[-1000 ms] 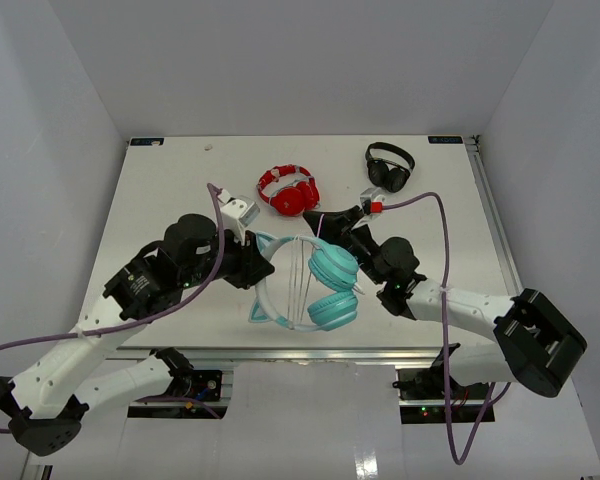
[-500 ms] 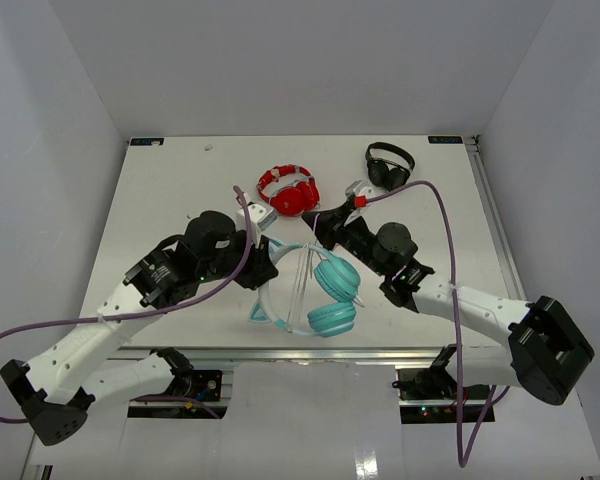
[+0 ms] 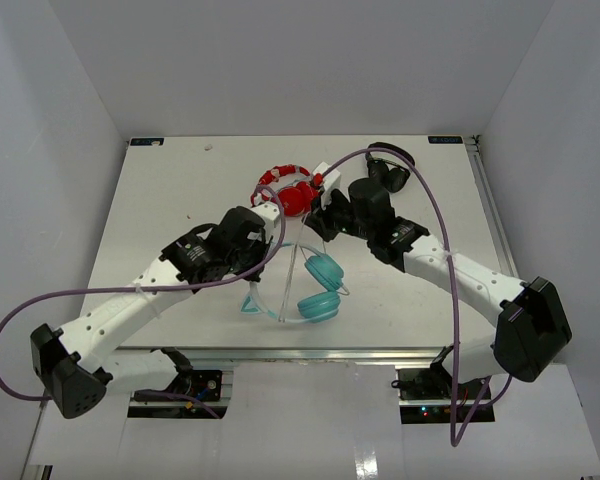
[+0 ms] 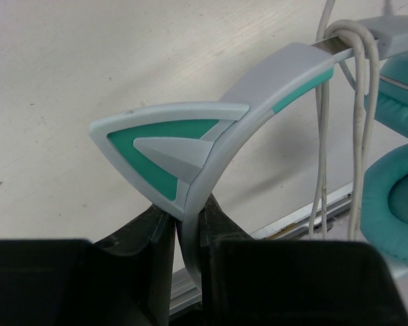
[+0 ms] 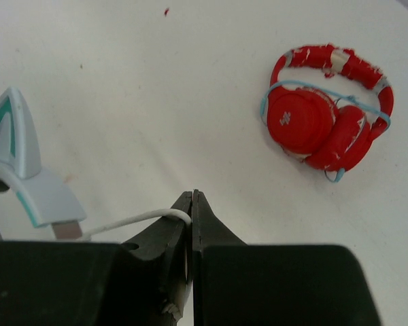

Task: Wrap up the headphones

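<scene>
The teal headphones [image 3: 315, 288] hang lifted over the table's near middle, ear cups low, pale headband [image 4: 258, 88] with a cat-ear point [image 4: 156, 146]. My left gripper [image 3: 263, 258] is shut on the headband just below that point [image 4: 188, 217]. The thin white cable [image 4: 359, 122] loops several times round the headband near the ear cup [image 4: 394, 197]. My right gripper [image 3: 320, 218] is shut on the cable [image 5: 136, 219] and holds it taut, up and behind the headphones. The cable's plug end is hidden.
Red headphones [image 3: 288, 190] lie behind the grippers, also in the right wrist view [image 5: 326, 122]. Black headphones [image 3: 388, 168] lie at the back right, partly behind the right arm. The table's metal front edge [image 3: 380, 352] runs below the headphones.
Both grippers moved down toward the table. The headphones tilted more upright, the cups swinging down. The right gripper stayed shut on the cable.
</scene>
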`<state>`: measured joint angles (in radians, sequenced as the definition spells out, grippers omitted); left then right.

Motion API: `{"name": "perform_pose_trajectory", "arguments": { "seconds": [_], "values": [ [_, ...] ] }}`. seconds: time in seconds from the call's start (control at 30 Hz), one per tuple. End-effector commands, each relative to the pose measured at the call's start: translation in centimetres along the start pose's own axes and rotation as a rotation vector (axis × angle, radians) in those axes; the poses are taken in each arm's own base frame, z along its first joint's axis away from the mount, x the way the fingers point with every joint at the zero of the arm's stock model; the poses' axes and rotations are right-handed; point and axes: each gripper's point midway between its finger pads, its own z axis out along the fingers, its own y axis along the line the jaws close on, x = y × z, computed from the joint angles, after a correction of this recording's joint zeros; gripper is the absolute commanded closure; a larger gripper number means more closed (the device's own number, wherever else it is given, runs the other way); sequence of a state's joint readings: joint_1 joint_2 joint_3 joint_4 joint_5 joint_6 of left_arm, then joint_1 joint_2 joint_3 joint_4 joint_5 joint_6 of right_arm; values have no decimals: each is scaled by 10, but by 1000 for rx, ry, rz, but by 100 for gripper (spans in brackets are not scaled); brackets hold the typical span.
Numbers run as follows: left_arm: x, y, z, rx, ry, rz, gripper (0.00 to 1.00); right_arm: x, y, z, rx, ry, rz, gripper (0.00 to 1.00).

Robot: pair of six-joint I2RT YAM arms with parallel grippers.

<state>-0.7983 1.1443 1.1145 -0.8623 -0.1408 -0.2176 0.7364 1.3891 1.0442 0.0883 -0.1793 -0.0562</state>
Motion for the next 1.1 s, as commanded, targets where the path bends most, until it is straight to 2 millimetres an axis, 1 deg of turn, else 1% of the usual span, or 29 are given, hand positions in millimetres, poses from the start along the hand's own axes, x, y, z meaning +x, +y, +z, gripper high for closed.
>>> {"name": "perform_pose_trajectory", "arguments": {
  "seconds": [0.0,0.03,0.07,0.1,0.27,0.3,0.43,0.57,0.67,0.73,0.77,0.83,0.97,1.07],
  "values": [
    [14,16,-5,-103,106,49,100,-39,-12,-5,-16,-37,-75,92],
    [14,19,-4,-128,109,50,100,-39,-12,-4,-25,-23,-75,92],
    [14,24,-2,-159,115,53,100,-32,-11,-1,-39,17,-67,92],
    [14,28,-1,-187,119,54,100,-28,-9,0,-56,40,-60,92],
    [16,44,9,-306,142,36,100,-29,5,13,-153,71,-1,92],
    [13,46,10,-330,136,20,100,-29,8,16,-175,74,18,92],
    [5,49,15,-376,116,-23,100,-28,28,20,-295,78,64,92],
    [0,53,22,-427,104,-75,100,-25,32,23,-317,92,106,92],
    [-5,56,24,-465,75,-126,100,-24,40,23,-357,93,146,92],
    [-10,59,24,-490,53,-165,100,-19,46,23,-379,101,194,92],
    [-12,62,24,-506,45,-177,100,-22,47,23,-385,81,198,92],
    [-19,63,23,-518,17,-222,100,-12,50,22,-379,89,239,92],
    [-34,65,18,-523,-49,-289,100,-4,52,22,-371,63,276,92],
    [-39,66,14,-528,-78,-321,100,-3,52,25,-370,50,289,92]
  ]
}}
